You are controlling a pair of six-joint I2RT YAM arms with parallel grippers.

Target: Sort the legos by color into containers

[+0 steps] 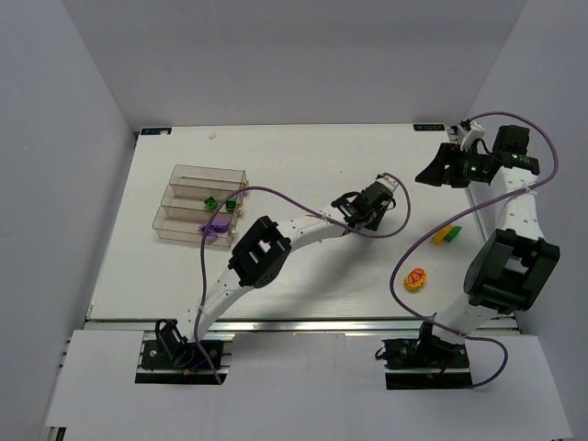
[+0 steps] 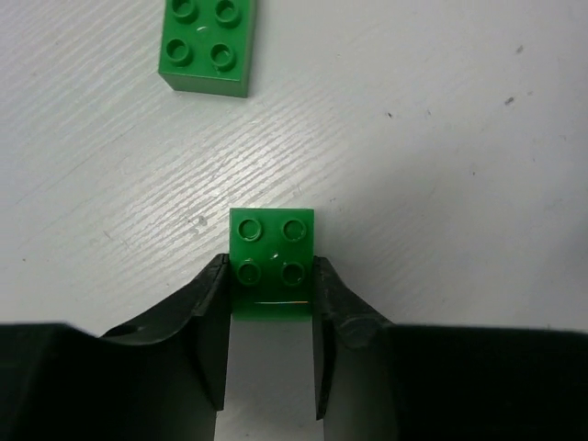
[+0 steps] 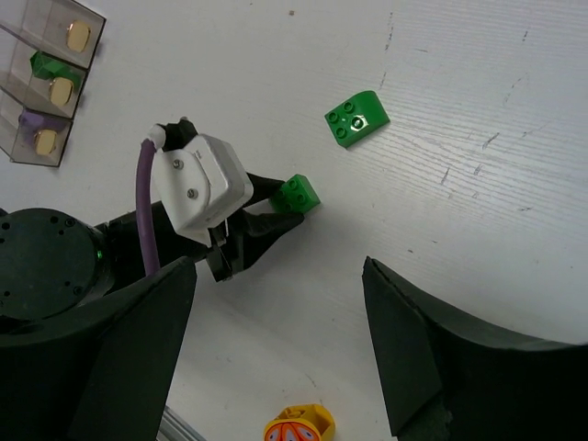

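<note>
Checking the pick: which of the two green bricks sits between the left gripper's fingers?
The nearer green brick, clasped between both fingers; the other green brick lies apart, farther ahead.

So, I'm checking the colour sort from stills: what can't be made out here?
Top view: the left gripper hides the green brick it grips.
Top view: legos in the containers are too small to count.
Left wrist view: a second green brick is cut by the top edge.
Right wrist view: an orange-yellow piece is cut by the bottom edge.
</note>
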